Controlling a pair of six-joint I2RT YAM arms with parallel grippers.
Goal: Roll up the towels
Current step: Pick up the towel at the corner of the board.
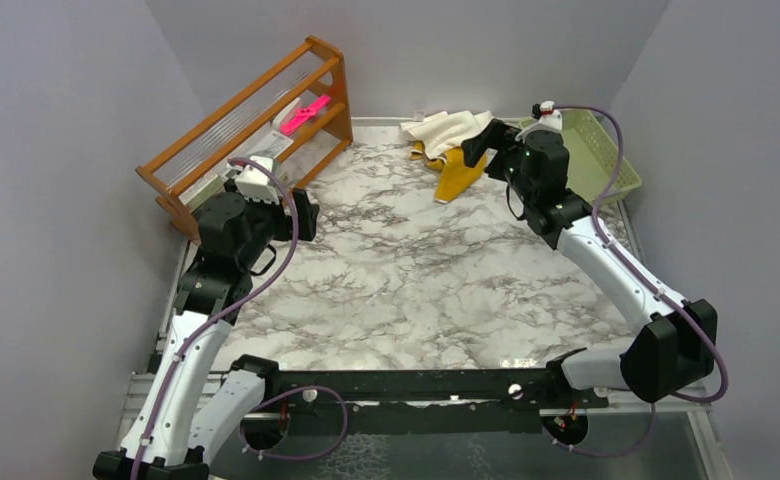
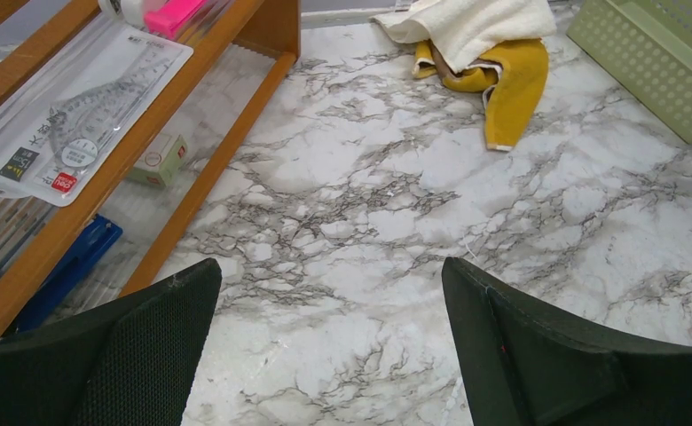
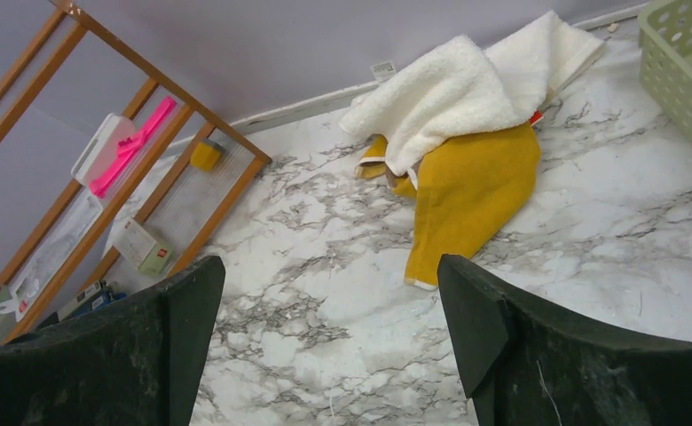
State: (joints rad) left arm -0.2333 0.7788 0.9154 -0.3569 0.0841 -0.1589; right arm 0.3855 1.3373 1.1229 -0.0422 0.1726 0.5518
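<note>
Marble table (image 1: 406, 290) is mostly bare in the middle, so there is room to spread cloth flat. Wooden rack (image 2: 271, 27) sits far-left with stationery and a pink item (image 1: 304, 113) on its shelves; the green basket (image 3: 688, 62) is far-right. Both are clutter, not part of the job. Left gripper (image 2: 329, 275) hangs over bare marble beside the rack, jaws wide, holding nothing, well away from the cloth; looks parked until needed. Right gripper (image 3: 329, 266) is extended to the far side, jaws also spread and empty, aimed at the heap; I read that as lining up a first grab. Both towels are at the far edge between rack and basket. The cream-white towel (image 3: 449, 93) is crumpled over the mustard-yellow towel (image 3: 467, 195), which pokes out toward the arms. Nothing is rolled yet, and the white one likely needs pulling off first.
</note>
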